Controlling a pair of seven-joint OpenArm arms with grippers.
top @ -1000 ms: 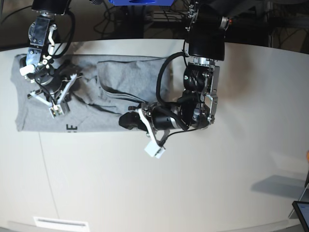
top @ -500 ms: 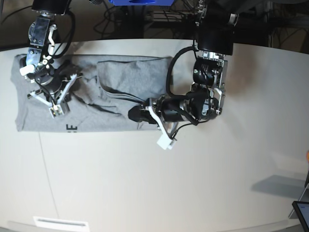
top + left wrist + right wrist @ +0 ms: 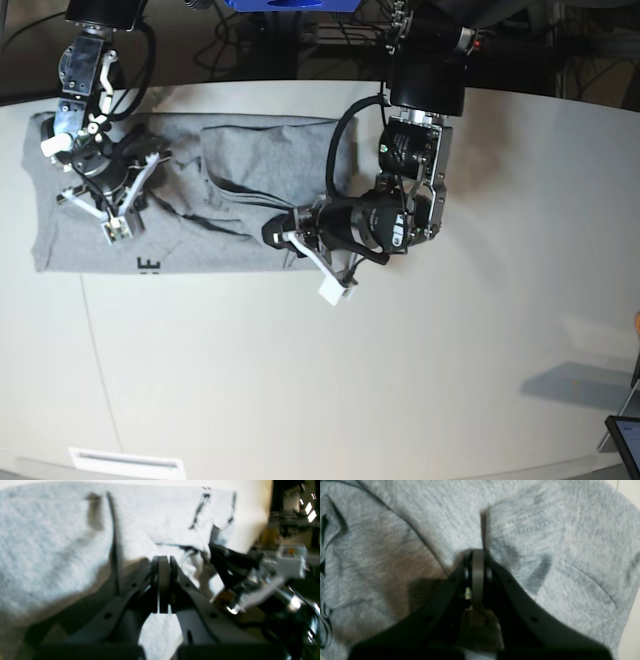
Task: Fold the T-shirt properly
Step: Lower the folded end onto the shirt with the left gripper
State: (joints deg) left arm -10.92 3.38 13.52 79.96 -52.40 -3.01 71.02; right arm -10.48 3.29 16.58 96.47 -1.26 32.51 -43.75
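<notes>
The grey T-shirt (image 3: 250, 160) lies crumpled across the table's far left, with a bit of black print at its near hem. My right gripper (image 3: 108, 210) stands on its left part. In the right wrist view this gripper (image 3: 477, 552) is shut on the T-shirt (image 3: 545, 530), and a pinched crease rises from its tips. My left gripper (image 3: 278, 236) lies low at the shirt's near right edge, pointing left. In the left wrist view it (image 3: 163, 561) is shut over the cloth (image 3: 50, 542). Whether it holds any fabric is hidden.
The pale table (image 3: 400, 380) stretches right and toward the front. A dark screen corner (image 3: 625, 440) pokes in at the bottom right. A white strip (image 3: 125, 462) lies at the front left edge. Cables and stands crowd the dark back.
My left arm swung right along the shirt's near edge, then came back a little to the left. The right arm and the shirt stayed put.
</notes>
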